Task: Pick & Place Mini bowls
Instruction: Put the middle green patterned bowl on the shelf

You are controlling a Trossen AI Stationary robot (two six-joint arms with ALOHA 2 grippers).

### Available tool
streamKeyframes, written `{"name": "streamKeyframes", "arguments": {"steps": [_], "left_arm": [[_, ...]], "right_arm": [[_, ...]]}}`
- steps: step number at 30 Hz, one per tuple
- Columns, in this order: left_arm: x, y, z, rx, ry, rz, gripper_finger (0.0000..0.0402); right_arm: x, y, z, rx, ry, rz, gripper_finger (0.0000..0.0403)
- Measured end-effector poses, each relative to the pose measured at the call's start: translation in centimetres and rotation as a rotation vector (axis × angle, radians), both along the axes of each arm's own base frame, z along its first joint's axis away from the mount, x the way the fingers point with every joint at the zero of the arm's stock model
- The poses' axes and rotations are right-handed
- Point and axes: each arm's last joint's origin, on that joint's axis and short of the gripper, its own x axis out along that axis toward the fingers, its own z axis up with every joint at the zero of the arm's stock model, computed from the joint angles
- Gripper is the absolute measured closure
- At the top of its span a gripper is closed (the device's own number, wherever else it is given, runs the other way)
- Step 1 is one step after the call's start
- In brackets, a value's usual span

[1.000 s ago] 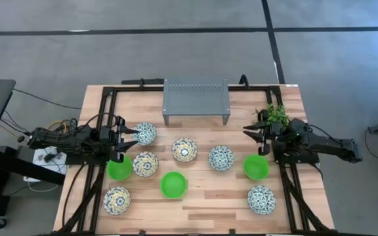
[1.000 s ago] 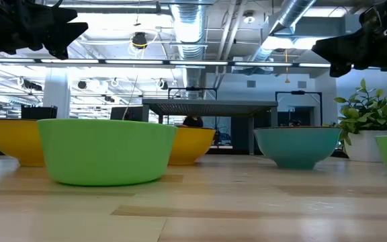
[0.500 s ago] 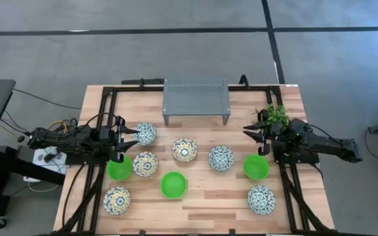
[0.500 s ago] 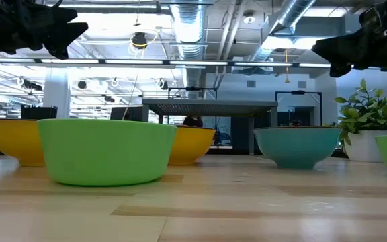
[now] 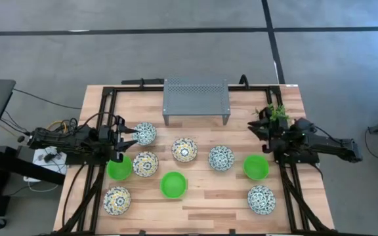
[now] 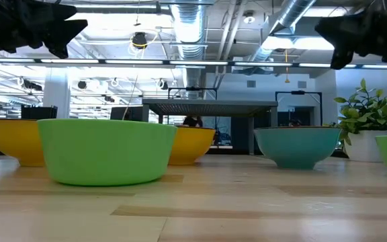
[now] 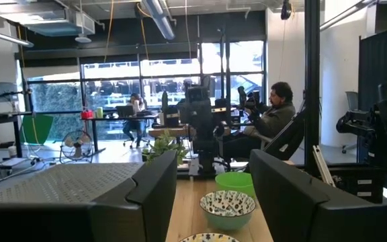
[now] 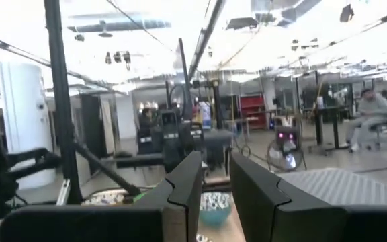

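Nine bowls sit on the table; no writing shows on them. Left gripper hovers about half open, empty. Right gripper hovers with fingers narrowly parted, holding nothing.

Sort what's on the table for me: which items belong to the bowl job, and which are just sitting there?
Job items:
- three plain bright green mini bowls
- six patterned mini bowls, three yellow outside and three teal outside

Just sitting there:
- grey perforated metal rack
- small green potted plant
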Motion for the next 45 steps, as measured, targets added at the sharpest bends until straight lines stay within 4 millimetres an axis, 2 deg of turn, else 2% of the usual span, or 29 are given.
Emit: {"name": "streamKeyframes", "arguments": {"steps": [6, 14, 17, 20, 26, 33, 38, 45], "left_arm": [[0.0, 0.0, 0.1, -0.004, -0.01, -0.001, 0.0211], [0.3, 0.0, 0.4, -0.125, -0.03, -0.023, 0.0211], [0.7, -0.1, 1.5, -0.123, -0.009, -0.021, 0.0211], [1.4, -0.1, 3.2, -0.113, 0.018, -0.007, 0.0211], [3.7, -0.4, 5.4, -0.103, 0.113, 0.007, 0.0211], [6.3, -0.8, 5.5, -0.087, 0.227, 0.016, 0.0211], [6.9, -0.9, 5.0, -0.081, 0.263, 0.019, 0.0211], [6.9, -0.9, 5.0, -0.081, 0.266, 0.018, 0.0211]], "right_arm": [[-0.3, 0.0, 1.1, -0.091, -0.041, -0.041, 0.0328], [0.4, 0.1, 0.5, 0.015, 0.031, 0.023, 0.0314], [0.8, 0.3, 1.0, 0.036, 0.003, 0.057, 0.0298], [1.4, 0.5, 2.4, 0.042, 0.012, 0.088, 0.0277], [3.6, 1.1, 5.3, 0.029, 0.144, 0.144, 0.0245], [6.9, 1.6, 7.3, 0.049, 0.434, 0.171, 0.0239], [9.3, 1.4, 5.7, 0.119, 0.697, 0.15, 0.0239], [12.1, 0.7, 2.8, 0.176, 0.912, 0.104, 0.0239]]}}
